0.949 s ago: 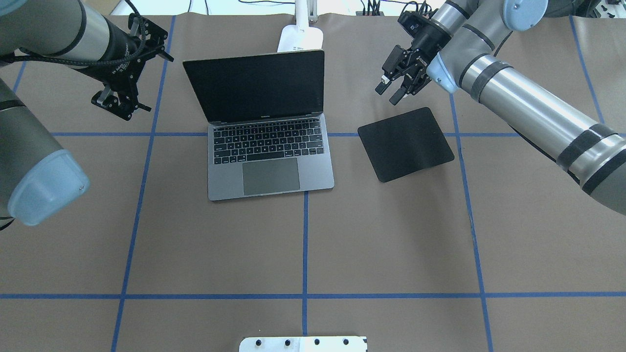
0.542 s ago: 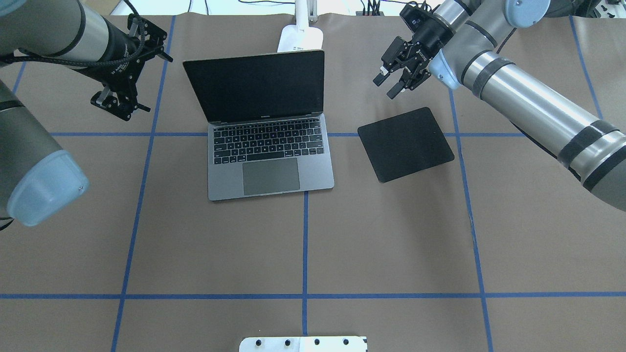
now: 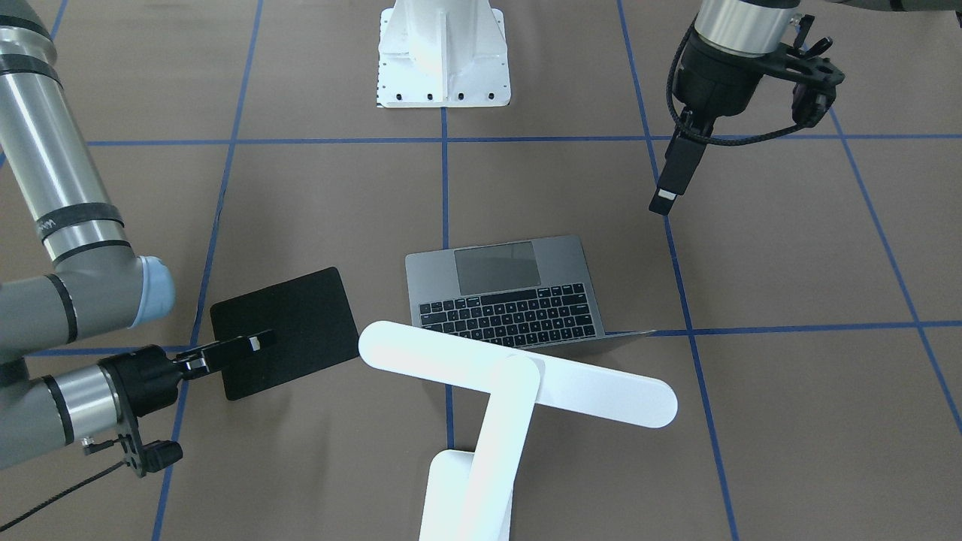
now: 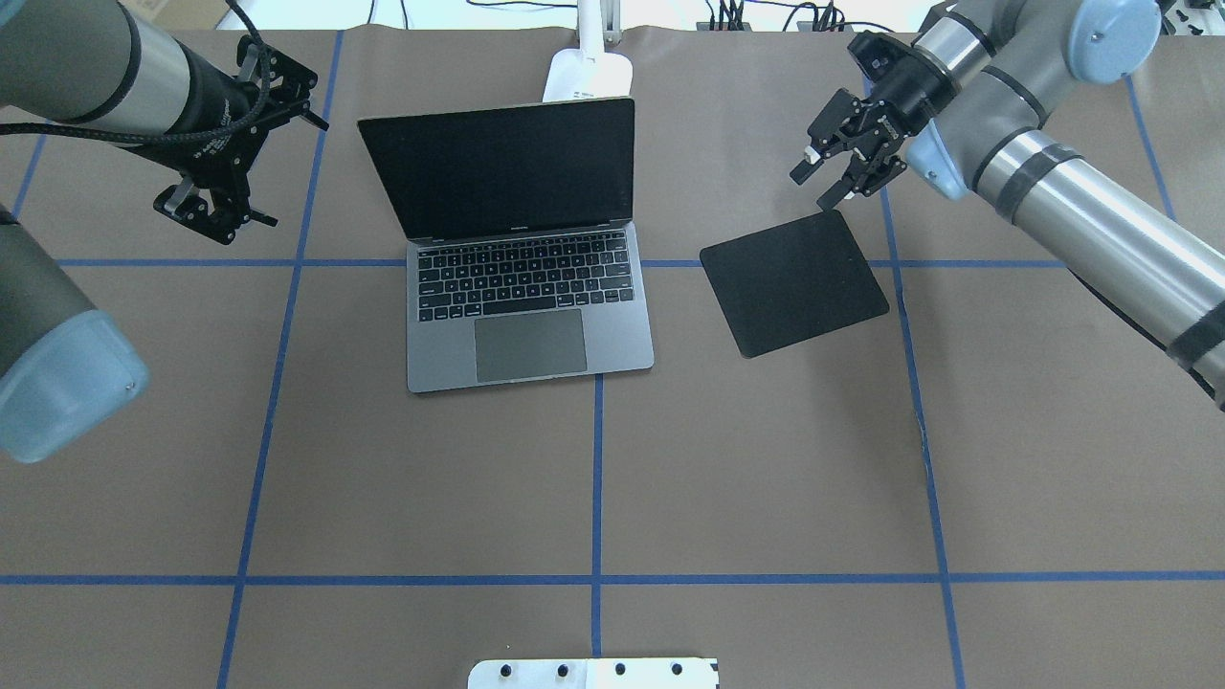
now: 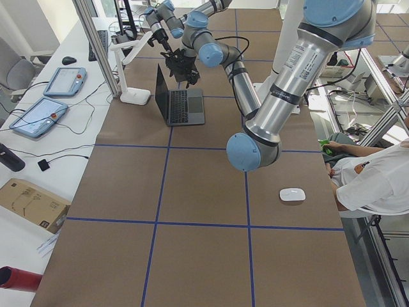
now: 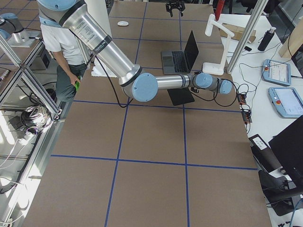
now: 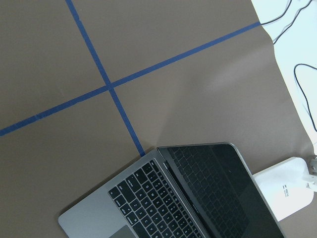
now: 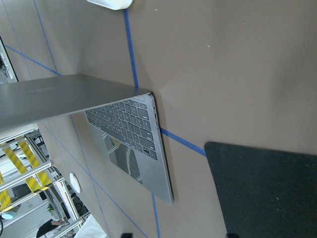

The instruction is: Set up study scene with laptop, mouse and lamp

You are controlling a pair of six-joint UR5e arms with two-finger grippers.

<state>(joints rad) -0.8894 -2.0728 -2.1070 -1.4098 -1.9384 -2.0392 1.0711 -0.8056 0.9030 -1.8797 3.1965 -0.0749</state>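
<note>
Nearly square, laptop (image 4: 526, 287) open, screen facing robot

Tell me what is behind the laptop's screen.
The lamp stands right behind the laptop. The overhead view shows only part of its white base, because the open screen covers the rest. In the front-facing view its bar head hides most of the lid.
</note>
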